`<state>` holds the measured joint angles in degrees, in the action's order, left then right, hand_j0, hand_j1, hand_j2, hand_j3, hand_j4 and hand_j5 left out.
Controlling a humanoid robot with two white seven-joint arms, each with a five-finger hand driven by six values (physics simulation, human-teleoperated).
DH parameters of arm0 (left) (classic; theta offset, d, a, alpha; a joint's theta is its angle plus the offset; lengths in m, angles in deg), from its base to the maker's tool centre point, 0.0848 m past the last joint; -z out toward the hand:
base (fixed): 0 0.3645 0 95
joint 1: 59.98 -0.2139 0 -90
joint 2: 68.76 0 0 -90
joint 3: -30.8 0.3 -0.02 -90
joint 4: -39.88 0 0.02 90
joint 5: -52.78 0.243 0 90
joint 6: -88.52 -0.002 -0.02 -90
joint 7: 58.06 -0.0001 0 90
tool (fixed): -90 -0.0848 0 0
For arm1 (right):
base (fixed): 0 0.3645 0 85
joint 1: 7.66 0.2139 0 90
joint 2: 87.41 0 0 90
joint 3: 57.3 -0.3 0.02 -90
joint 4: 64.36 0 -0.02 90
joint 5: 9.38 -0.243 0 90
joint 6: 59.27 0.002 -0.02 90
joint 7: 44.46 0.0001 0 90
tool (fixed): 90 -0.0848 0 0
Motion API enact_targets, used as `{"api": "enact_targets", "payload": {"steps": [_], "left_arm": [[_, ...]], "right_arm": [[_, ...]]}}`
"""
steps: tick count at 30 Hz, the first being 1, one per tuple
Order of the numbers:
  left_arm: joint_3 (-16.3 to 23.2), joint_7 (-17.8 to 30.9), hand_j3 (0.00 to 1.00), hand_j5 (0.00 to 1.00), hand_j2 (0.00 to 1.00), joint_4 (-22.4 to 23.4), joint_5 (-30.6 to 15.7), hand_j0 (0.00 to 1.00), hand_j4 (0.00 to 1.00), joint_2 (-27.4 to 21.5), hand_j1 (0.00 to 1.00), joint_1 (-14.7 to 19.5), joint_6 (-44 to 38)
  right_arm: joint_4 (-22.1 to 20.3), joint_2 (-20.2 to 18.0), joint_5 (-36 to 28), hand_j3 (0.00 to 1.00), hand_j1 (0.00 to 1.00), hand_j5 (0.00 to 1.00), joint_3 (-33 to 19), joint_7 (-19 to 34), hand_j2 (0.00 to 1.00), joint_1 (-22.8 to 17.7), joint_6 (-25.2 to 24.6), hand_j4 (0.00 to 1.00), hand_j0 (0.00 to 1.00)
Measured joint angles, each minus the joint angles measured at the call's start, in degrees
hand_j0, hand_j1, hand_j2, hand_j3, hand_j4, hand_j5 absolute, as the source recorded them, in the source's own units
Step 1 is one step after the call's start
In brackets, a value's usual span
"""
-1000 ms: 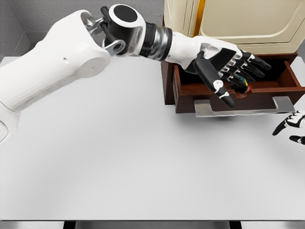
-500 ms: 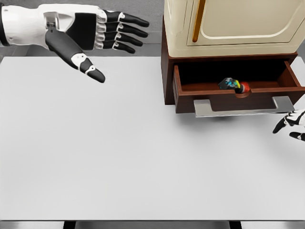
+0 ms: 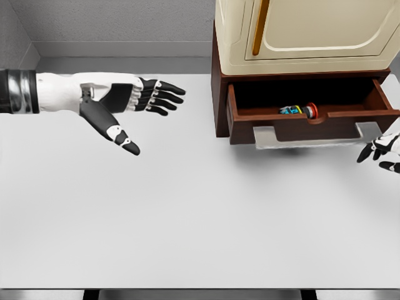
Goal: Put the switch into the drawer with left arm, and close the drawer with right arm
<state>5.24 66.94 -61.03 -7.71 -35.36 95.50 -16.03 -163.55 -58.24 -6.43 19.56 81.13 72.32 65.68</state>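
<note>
Since the earlier frames, the small multicoloured switch (image 3: 299,110) has settled lower in the open dark-brown wooden drawer (image 3: 312,125), against its front wall at the upper right, and the left hand (image 3: 128,100) has withdrawn to the upper left, fingers spread and empty. Placement appears complete; closing is the step in hand. At the right edge, the right hand (image 3: 382,152), fingers loosely spread, lies just beside the grey metal handle (image 3: 319,135) and must push the front inward over the white table (image 3: 187,219).

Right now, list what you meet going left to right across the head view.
left hand → drawer → switch → right hand.
</note>
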Motion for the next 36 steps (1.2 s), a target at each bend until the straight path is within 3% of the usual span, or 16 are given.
{"api": "enact_targets", "payload": {"steps": [2, 5, 8, 11, 15, 17, 23, 29, 32, 36], "left_arm": [[0.11, 0.00, 1.00, 1.00, 1.00, 0.08, 2.19, 1.00, 1.00, -0.25, 1.00, -2.37, 0.49], [0.24, 0.00, 1.00, 1.00, 1.00, 0.17, 6.76, 1.00, 1.00, -0.38, 1.00, -2.29, 0.83], [0.29, 0.01, 1.00, 1.00, 1.00, 1.67, 18.22, 1.00, 1.00, -0.10, 1.00, -1.58, 0.97], [0.31, 0.01, 1.00, 1.00, 1.00, 4.46, 26.36, 1.00, 1.00, 0.22, 1.00, -0.44, 0.66], [0.81, 0.01, 1.00, 1.00, 1.00, 5.28, 45.59, 1.00, 1.00, 1.66, 1.00, 0.53, 6.71], [1.20, 0.02, 1.00, 1.00, 1.00, 5.62, 50.82, 1.00, 1.00, 2.06, 1.00, 0.53, 9.36], [1.55, 0.03, 1.00, 1.00, 1.00, 6.02, 57.11, 1.00, 1.00, 1.35, 1.00, 0.62, 20.04], [1.42, 0.02, 1.00, 1.00, 1.00, 7.32, 58.17, 1.00, 1.00, 0.83, 1.00, 1.67, 26.04], [0.71, 0.02, 1.00, 1.00, 1.00, 7.49, 62.67, 1.00, 1.00, 0.24, 1.00, 2.72, 34.88], [0.31, 0.03, 1.00, 1.00, 1.00, 7.83, 66.08, 1.00, 1.00, 0.00, 1.00, 2.20, 43.05]], "right_arm": [[0.09, 0.03, -0.04, 0.58, 0.58, 0.58, 0.26, -0.13, 0.58, 0.61, 0.15, 0.58, 0.58], [0.64, 0.06, -1.66, 0.58, 0.58, 0.58, 1.55, -0.27, 0.58, 3.34, -0.51, 0.58, 0.58], [1.42, 0.10, -2.70, 0.58, 0.58, 0.58, 2.77, -0.63, 0.58, 4.13, -0.76, 0.58, 0.58], [2.56, 0.19, -0.85, 0.58, 0.58, 0.58, 5.33, -0.37, 0.58, 8.44, 0.39, 0.58, 0.58], [3.71, 0.40, -6.28, 0.60, 0.60, 0.60, 8.29, -1.16, 0.60, 9.32, -2.50, 0.60, 0.60], [4.03, 0.46, -8.63, 0.60, 0.60, 0.60, 9.02, -1.13, 0.60, 9.41, -3.48, 0.60, 0.60], [5.91, 0.73, -13.29, 0.61, 0.61, 0.61, 10.80, -1.12, 0.61, 10.29, -4.74, 0.61, 0.61], [7.42, 0.83, -7.74, 0.65, 0.65, 0.65, 11.48, -0.96, 0.65, 11.69, -3.23, 0.65, 0.65], [7.95, 1.29, -3.14, 0.65, 0.65, 0.65, 12.08, -0.72, 0.65, 13.01, -1.07, 0.65, 0.65], [8.60, 2.17, -1.26, 0.65, 0.65, 0.65, 14.60, -0.62, 0.65, 17.93, -0.18, 0.65, 0.65]]}}
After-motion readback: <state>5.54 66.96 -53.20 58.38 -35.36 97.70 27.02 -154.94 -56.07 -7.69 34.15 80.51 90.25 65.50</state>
